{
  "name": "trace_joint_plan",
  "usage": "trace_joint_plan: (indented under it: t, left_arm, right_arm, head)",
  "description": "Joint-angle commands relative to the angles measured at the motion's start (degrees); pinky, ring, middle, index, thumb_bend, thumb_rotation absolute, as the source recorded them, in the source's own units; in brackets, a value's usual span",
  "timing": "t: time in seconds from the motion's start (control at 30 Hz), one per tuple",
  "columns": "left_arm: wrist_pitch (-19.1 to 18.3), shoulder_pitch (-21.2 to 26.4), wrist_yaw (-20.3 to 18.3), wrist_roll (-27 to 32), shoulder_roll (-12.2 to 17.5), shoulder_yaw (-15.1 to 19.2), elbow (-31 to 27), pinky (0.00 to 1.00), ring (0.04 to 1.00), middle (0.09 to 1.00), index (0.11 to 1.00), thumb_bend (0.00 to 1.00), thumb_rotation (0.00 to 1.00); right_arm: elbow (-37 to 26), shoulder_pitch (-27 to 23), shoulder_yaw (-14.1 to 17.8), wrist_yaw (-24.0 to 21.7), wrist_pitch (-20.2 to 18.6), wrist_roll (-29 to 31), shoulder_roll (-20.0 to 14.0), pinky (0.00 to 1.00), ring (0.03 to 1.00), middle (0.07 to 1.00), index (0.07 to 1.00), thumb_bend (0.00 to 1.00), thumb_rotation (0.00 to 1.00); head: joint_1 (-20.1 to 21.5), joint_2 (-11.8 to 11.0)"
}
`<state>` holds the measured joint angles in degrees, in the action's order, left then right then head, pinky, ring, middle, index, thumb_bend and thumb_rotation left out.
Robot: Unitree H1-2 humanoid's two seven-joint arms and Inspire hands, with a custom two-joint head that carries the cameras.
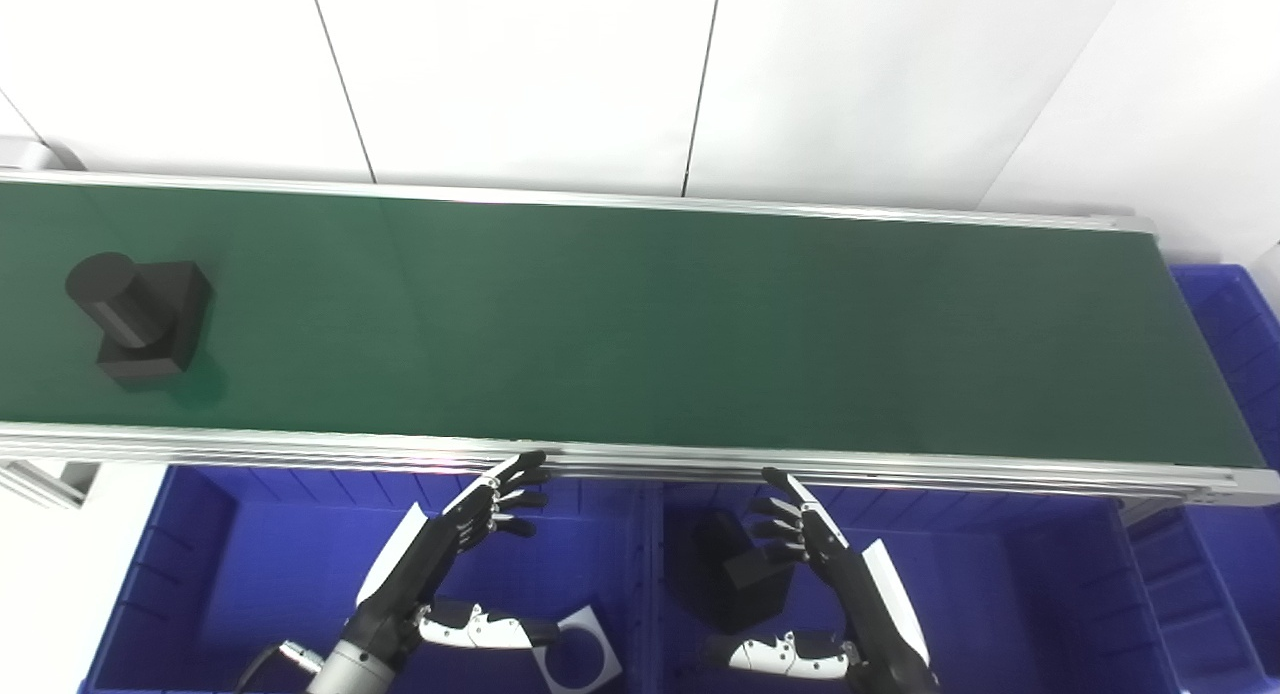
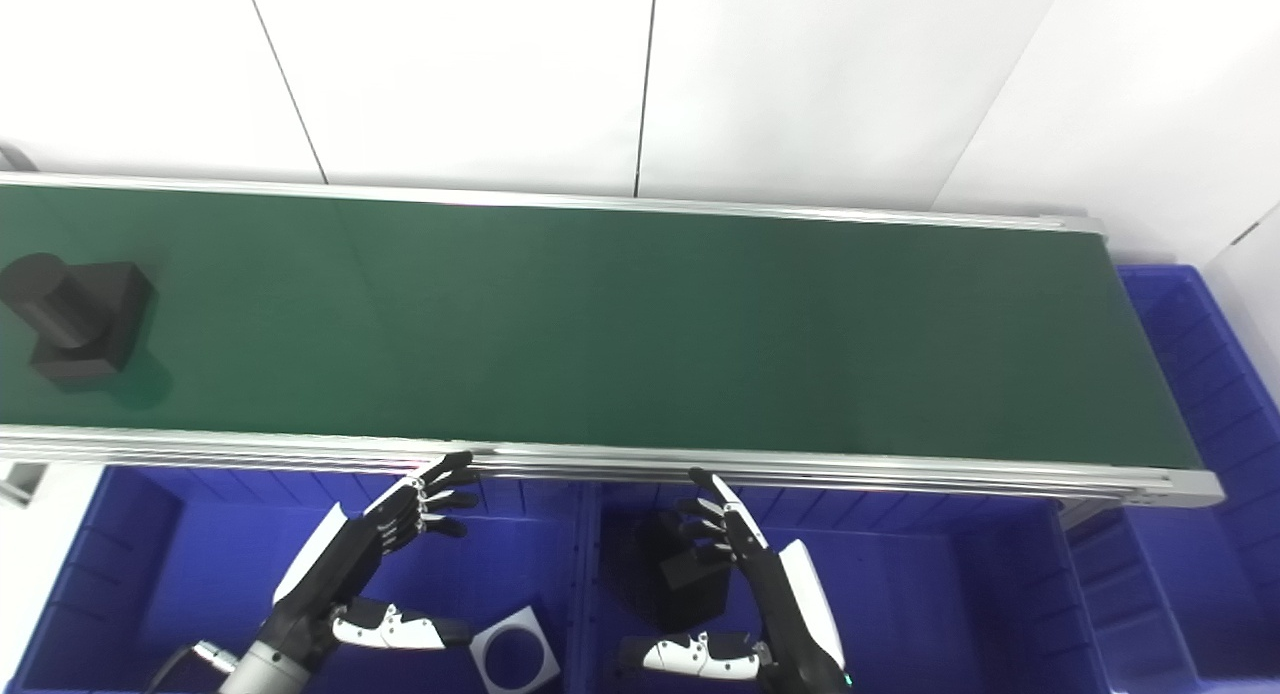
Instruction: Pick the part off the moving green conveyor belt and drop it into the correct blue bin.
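A black part [image 1: 140, 316], a square block with a round cylinder standing out of it, sits on the green conveyor belt [image 1: 640, 324] close to the belt's left end, roughly midway between the far and near rails. It rests flat on the belt surface and casts a small shadow toward the near edge.

Both hands hang below the belt's near rail, over the blue bins, well apart from the part. The left hand [image 1: 470, 534] is above the left blue bin [image 1: 200, 574], its fingers spread and pointing up toward the rail, with the fingertips just beside the rail's edge; it holds nothing. The part lies far to the left of this hand and across the rail, on the belt.

The right hand [image 1: 830, 564] is above the middle blue bin [image 1: 1000, 594], likewise spread wide with fingers reaching toward the near rail, and empty. It is farther still from the part.

In the left blue bin, near its right wall, lies a grey square plate with a round hole [image 1: 580, 654], just beside the left hand's thumb. In the middle blue bin a black block-shaped part [image 1: 730, 574] rests near the left wall, partly behind the right hand's fingers. A third blue bin [image 1: 1235, 324] stands past the belt's right end.
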<state>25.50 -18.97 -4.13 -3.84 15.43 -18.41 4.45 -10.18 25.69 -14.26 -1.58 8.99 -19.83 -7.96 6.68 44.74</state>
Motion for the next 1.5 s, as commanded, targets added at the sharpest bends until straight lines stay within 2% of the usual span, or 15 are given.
trace_joint_plan:
  t: [0.0, 0.47, 0.63, 0.7, 0.73, 0.77, 0.8, 0.9, 1.03, 1.2, 1.33, 1.47]
  left_arm:
    - [1.43, 0.17, 0.66, 0.14, 0.64, -0.13, -1.71, 0.69, 0.809, 0.871, 0.905, 0.84, 0.29]
    - [1.43, 0.30, 0.47, 0.31, 0.57, 0.04, -1.44, 0.69, 0.806, 0.871, 0.905, 0.84, 0.30]
    - [1.43, 0.38, 0.52, 0.24, 0.50, -0.14, -1.09, 0.69, 0.802, 0.874, 0.907, 0.84, 0.30]
    - [1.43, 0.39, 0.40, 0.43, -0.01, -0.44, -0.67, 0.69, 0.799, 0.869, 0.902, 0.85, 0.31]
    - [1.43, 0.42, 0.42, 0.38, -0.25, -0.74, -0.43, 0.69, 0.795, 0.864, 0.897, 0.85, 0.31]
    - [1.43, 0.53, 0.80, -0.05, -0.48, -1.26, -0.05, 0.69, 0.795, 0.866, 0.896, 0.85, 0.31]
    - [1.43, 0.64, 1.32, -0.57, -0.54, -1.74, 0.16, 0.69, 0.793, 0.867, 0.895, 0.85, 0.31]
    - [1.43, 1.27, 3.50, -1.76, -0.60, -3.75, 1.18, 0.68, 0.779, 0.858, 0.883, 0.85, 0.30]
    - [1.43, 2.45, 6.86, -3.45, -0.05, -6.64, 2.78, 0.65, 0.748, 0.832, 0.858, 0.89, 0.31]
    - [1.43, 4.37, 11.78, -4.43, 1.00, -10.19, 4.53, 0.63, 0.729, 0.806, 0.832, 0.91, 0.30]
    - [1.43, 5.27, 12.00, -3.32, 1.72, -11.75, 5.35, 0.63, 0.735, 0.808, 0.832, 0.92, 0.30]
    - [1.43, 5.78, 12.00, -2.67, 1.72, -12.38, 6.02, 0.64, 0.734, 0.803, 0.828, 0.92, 0.29]
  right_arm:
    - [-1.85, 0.25, 0.01, 0.68, 2.71, -0.23, 0.07, 0.67, 0.761, 0.825, 0.923, 0.85, 0.18]
    - [-1.68, 0.04, 0.04, 0.79, 2.58, -1.15, 0.17, 0.65, 0.745, 0.818, 0.901, 0.85, 0.18]
    - [-1.41, -0.03, 0.09, 0.50, 2.83, -0.78, -0.16, 0.66, 0.757, 0.826, 0.893, 0.84, 0.20]
    - [-1.40, 0.24, 0.50, 0.44, 2.62, 0.12, -0.22, 0.66, 0.751, 0.822, 0.885, 0.84, 0.18]
    - [-1.39, 0.40, 0.71, 0.37, 2.67, 0.62, -0.36, 0.66, 0.750, 0.820, 0.881, 0.84, 0.16]
    - [-1.12, 0.46, 0.93, 0.35, 3.20, 1.14, -0.67, 0.66, 0.750, 0.819, 0.881, 0.84, 0.15]
    - [-0.93, 0.43, 1.02, 0.37, 3.90, 1.41, -0.96, 0.66, 0.749, 0.819, 0.881, 0.84, 0.13]
    - [0.03, 0.22, 1.38, 0.55, 5.90, 2.01, -1.82, 0.66, 0.749, 0.817, 0.882, 0.83, 0.12]
    - [1.20, -0.11, 1.98, 0.49, 6.27, 2.38, -2.41, 0.65, 0.752, 0.822, 0.895, 0.84, 0.11]
    - [2.24, -0.60, 2.35, -0.08, 5.58, 3.60, -2.51, 0.68, 0.778, 0.849, 0.919, 0.84, 0.07]
    - [5.17, -1.35, 2.74, 0.60, 9.08, 4.76, -2.57, 0.67, 0.767, 0.837, 0.916, 0.84, 0.04]
    - [5.73, -1.49, 3.16, 0.86, 9.74, 4.52, -2.49, 0.67, 0.764, 0.835, 0.917, 0.85, 0.02]
  head:
    - [-0.04, 0.03]
    - [0.14, -0.12]
    - [-2.34, -0.90]
    - [-8.77, -3.13]
    - [-9.92, -3.64]
    - [-13.25, -5.36]
    - [-13.25, -5.36]
    - [-18.23, -8.38]
    - [-22.23, -11.79]
    - [-23.78, -13.68]
    - [-23.70, -14.68]
    - [-22.53, -15.08]
